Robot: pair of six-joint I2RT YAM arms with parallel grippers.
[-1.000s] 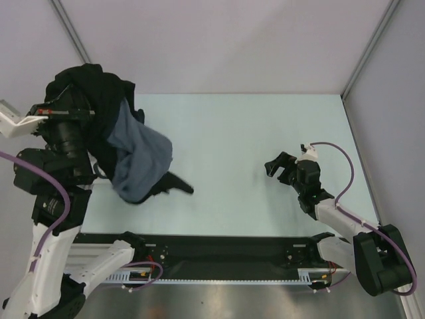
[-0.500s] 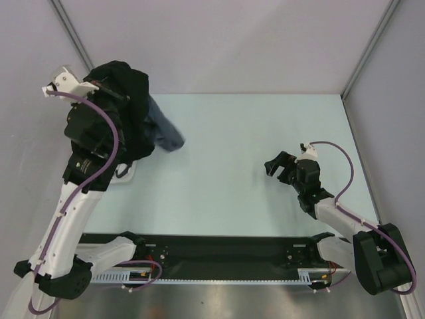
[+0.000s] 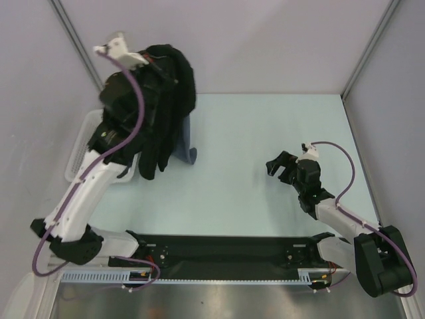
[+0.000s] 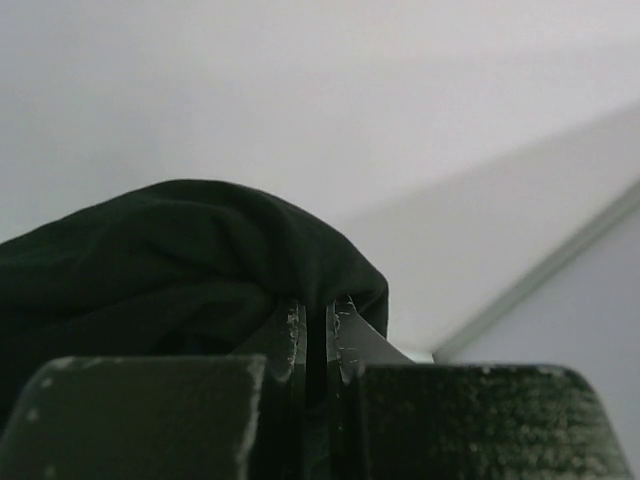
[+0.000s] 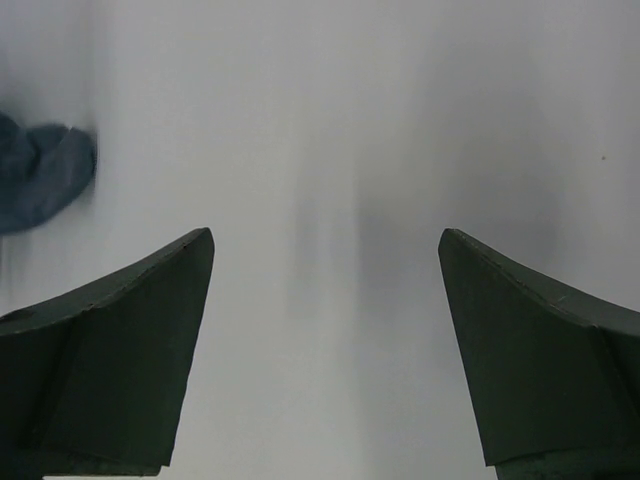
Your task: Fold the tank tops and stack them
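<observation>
While the left gripper [image 4: 316, 322] is pinched tight on the black tank top [image 3: 169, 86], it holds it up high over the left side of the table [image 3: 265, 126]. The blue-grey tank top [image 3: 189, 143] hangs down beside it. The right gripper [image 3: 279, 163] sits low, fingers wide apart.

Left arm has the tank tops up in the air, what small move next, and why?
Probably carry the left claw rightward over the table and lower the bundle. It is shut on the black tank top, raised high at the table's left edge, the blue-grey tank top dangling with it; the right claw hovers open, empty.
</observation>
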